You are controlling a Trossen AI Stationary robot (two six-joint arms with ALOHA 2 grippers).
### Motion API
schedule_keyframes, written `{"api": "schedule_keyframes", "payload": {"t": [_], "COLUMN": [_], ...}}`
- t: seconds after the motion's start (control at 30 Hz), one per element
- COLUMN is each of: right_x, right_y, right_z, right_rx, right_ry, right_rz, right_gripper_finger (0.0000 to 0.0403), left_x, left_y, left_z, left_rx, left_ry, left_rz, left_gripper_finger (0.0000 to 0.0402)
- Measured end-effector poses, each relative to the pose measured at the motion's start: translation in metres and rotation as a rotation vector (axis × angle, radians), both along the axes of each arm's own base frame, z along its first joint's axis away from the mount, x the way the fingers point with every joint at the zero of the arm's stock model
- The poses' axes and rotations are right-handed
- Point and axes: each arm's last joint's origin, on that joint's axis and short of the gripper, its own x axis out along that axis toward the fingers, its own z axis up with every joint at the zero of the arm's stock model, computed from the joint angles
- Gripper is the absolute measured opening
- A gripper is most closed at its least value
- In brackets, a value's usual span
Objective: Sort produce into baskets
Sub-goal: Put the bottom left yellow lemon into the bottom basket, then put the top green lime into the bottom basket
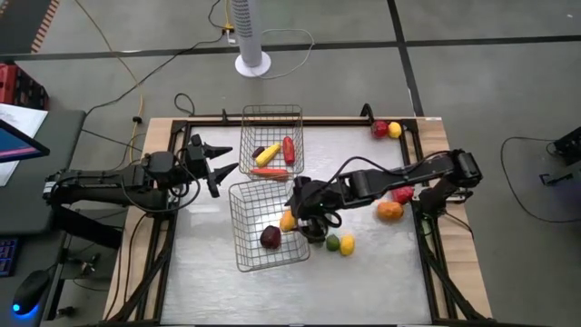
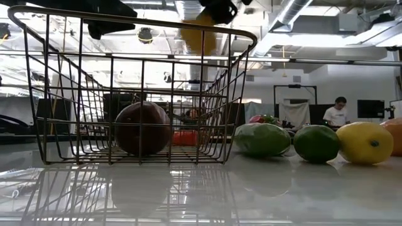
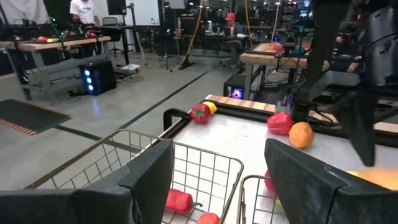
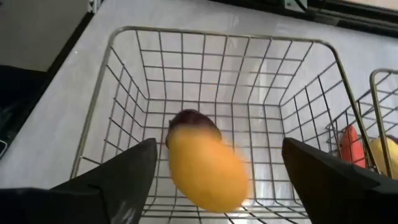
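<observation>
My right gripper is open above the near wire basket. A yellow-orange fruit is in the air between its spread fingers, blurred and touching neither; it also shows in the low view, above the basket's rim. A dark purple fruit lies on this basket's floor. The far basket holds a red piece, a yellow piece, an orange piece and a dark piece. My left gripper is open and empty, just left of the far basket.
Loose produce lies on the table to the right of the near basket: green pieces, a yellow one, an orange one and a red one. A red and a yellow piece sit at the far right corner.
</observation>
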Motion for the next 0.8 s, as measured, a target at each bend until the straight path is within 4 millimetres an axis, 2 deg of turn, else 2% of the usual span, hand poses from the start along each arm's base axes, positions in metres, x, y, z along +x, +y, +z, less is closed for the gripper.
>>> {"api": "schedule_keyframes", "payload": {"t": [0.2,0.8], "right_x": [-0.0021,-0.01], "right_y": [0.0002,-0.0022], "right_z": [-0.0022,-0.0035], "right_rx": [0.003,-0.034], "right_ry": [0.032,0.097], "right_rz": [-0.006,-0.057], "right_gripper_finger": [0.0392,0.0389], "left_x": [0.0,0.0], "left_y": [0.0,0.0], "left_z": [0.0,0.0001], "left_rx": [-0.001,-0.002], "left_ry": [0.0,-0.001], "left_rz": [0.0,-0.001], "left_gripper_finger": [0.0239,0.0239]}}
